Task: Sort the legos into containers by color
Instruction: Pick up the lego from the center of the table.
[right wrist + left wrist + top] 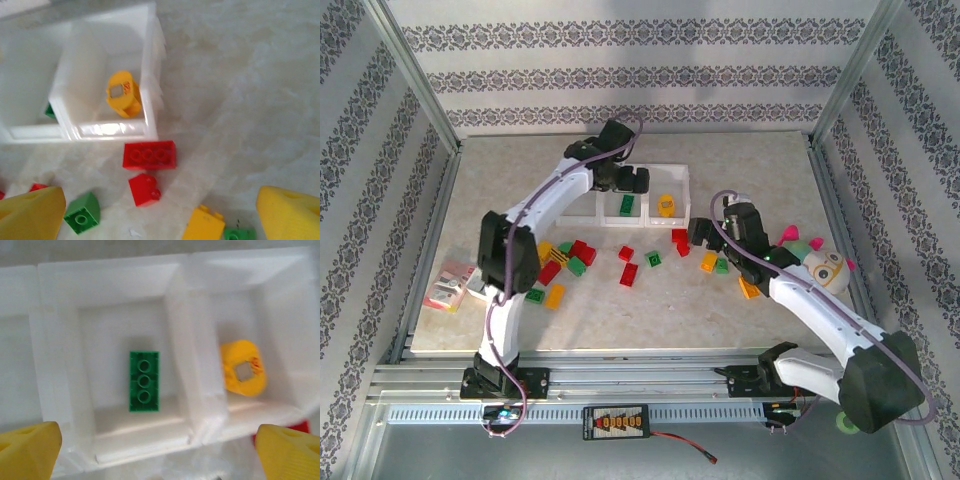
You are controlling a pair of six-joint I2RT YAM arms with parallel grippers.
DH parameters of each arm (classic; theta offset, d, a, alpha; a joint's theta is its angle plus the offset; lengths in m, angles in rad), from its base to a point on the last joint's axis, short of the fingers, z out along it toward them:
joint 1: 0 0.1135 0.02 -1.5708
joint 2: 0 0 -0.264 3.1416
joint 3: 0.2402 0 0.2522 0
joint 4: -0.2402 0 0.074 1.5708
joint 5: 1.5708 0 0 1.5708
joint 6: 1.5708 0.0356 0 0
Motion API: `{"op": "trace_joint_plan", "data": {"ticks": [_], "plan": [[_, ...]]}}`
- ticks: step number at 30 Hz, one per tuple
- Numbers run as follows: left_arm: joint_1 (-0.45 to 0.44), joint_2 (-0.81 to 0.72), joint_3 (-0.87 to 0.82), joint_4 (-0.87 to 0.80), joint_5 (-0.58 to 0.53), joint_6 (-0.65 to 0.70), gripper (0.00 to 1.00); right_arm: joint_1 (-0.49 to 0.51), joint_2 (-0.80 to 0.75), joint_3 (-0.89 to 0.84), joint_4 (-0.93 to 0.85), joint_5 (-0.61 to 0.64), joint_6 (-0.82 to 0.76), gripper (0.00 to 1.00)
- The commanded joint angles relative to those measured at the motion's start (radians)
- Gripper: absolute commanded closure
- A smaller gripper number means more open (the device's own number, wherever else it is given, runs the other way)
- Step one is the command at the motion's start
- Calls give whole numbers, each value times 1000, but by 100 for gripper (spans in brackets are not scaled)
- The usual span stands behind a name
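The left claw hung over the containers, its yellow fingers spread wide and holding nothing, above the middle bin where one green brick lay flat. The right-hand bin beside it held a rounded yellow piece. The right claw was likewise apart and empty, well above the bench in front of that right-hand bin. A long red brick lay just beside the bin's near wall, with a smaller red one below it, a green cube off to one side and an orange brick nearest the fingers. Most legos were unsorted (a mixed cluster lay by the left arm), so the job looked early. The likeliest slip seemed to be a crowded grasp: the orange brick sat just beside another green piece, and closing there could pinch or flick the wrong colour. A finger lowered beside the long red brick might shove the light bins. With both arms close to the same row, a reach by either could clip the other. The plush toy lay close enough to the right forearm to be dragged.
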Motion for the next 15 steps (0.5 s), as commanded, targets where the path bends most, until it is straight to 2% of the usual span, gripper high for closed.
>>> {"op": "trace_joint_plan", "data": {"ticks": [1,7,11,15], "plan": [[-13,-156,-175,240,110,122,1,-15,37,29,-88,16,13,2],[-66,-404,-585,626,179,310,1,-33,128,64,-169,-19,-7,2],[-125,-524,-765,752,216,455,1,-48,211,116,-226,-76,-44,2],[-184,-618,-920,859,233,544,1,-63,307,180,-261,-120,-67,2]]}}
